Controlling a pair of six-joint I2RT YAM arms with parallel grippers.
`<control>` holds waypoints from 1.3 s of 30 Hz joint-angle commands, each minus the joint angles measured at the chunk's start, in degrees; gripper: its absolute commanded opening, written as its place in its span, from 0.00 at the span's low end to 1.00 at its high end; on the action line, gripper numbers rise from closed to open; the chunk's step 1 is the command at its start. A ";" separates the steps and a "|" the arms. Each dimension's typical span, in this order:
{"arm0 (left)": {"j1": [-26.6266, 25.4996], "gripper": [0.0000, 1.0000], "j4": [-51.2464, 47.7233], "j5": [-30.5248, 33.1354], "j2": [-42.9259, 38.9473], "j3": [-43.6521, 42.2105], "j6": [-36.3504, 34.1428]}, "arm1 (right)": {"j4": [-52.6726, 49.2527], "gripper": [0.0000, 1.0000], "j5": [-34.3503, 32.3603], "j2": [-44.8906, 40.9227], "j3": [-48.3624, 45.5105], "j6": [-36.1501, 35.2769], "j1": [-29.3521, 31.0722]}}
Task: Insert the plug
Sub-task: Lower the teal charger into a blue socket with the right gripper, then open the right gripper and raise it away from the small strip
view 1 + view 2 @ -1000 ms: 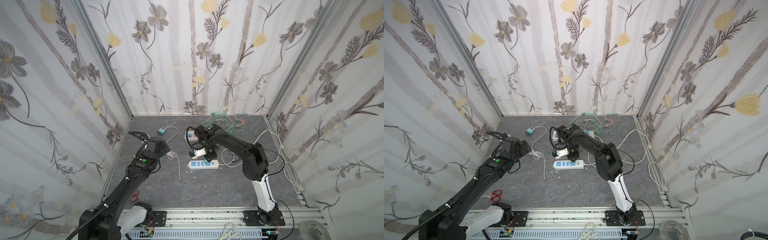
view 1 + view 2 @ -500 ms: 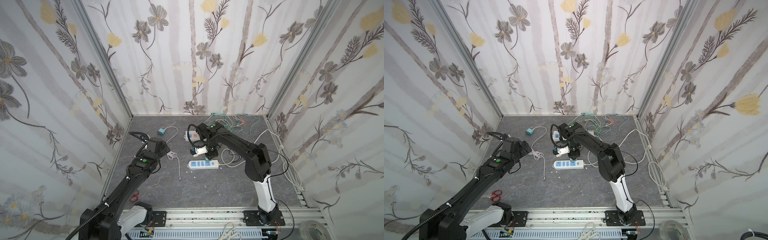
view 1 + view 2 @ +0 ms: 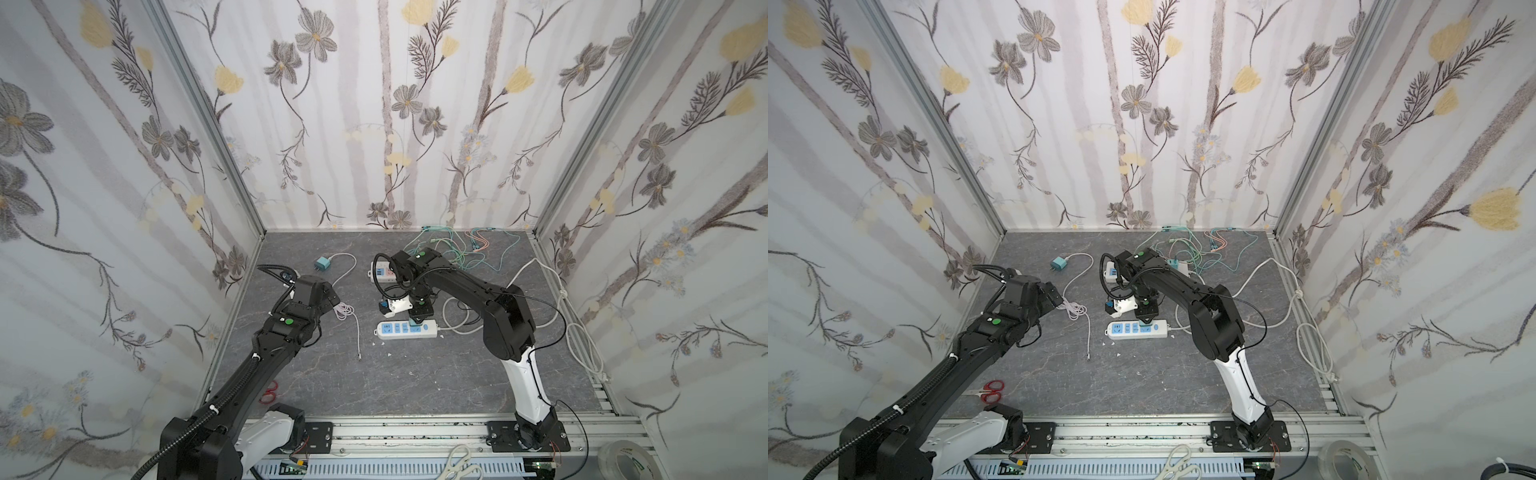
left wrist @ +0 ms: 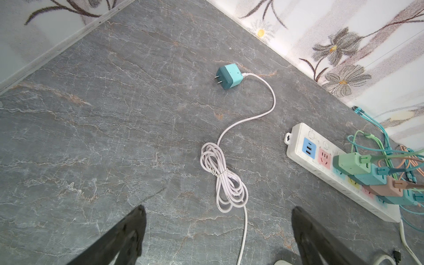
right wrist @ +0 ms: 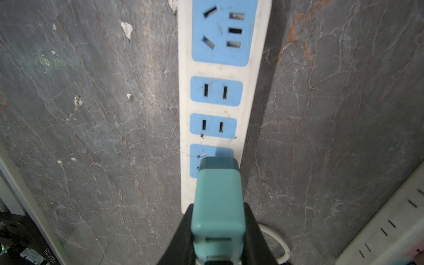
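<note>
Teal plug (image 5: 218, 183) is clamped between the narrow jaws of the right gripper (image 5: 218, 207), over the end socket of the white power strip (image 5: 184, 128), nearest its cord; a slanted slot shows in the blue face. The left gripper (image 4: 219, 213), well apart from the strip, holds its jaws wide above a coiled white cable (image 4: 220, 179) on the grey worktop (image 4: 91, 137).

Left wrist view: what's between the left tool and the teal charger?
In the left wrist view, the bundled white cable lies between the open left tool and the teal charger; otherwise bare tabletop.
</note>
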State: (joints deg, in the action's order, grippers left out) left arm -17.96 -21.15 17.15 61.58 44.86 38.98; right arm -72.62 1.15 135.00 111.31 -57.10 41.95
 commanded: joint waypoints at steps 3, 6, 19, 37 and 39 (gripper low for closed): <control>0.11 1.00 1.72 0.29 0.10 -0.16 0.17 | 1.34 0.00 -4.41 2.90 -0.17 0.38 1.34; 0.11 1.00 1.25 -0.13 0.36 0.17 0.05 | 1.57 0.00 -3.00 4.61 -0.12 1.50 2.06; -0.76 1.00 -3.15 -3.36 10.40 6.86 -3.39 | -4.47 0.28 -7.27 1.89 1.37 13.24 1.23; 0.80 1.00 -8.88 0.21 17.26 13.25 -9.43 | 23.84 0.99 1.60 -28.95 -21.78 19.36 -0.31; 1.25 1.00 -10.18 -0.90 19.46 15.45 -11.67 | 31.99 0.99 2.09 -34.54 -27.59 24.54 -0.73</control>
State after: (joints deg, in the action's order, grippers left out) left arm -17.17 -29.30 16.01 79.31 58.22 30.46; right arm -55.46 1.04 104.81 87.85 -40.01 41.52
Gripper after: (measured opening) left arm 0.997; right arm 0.995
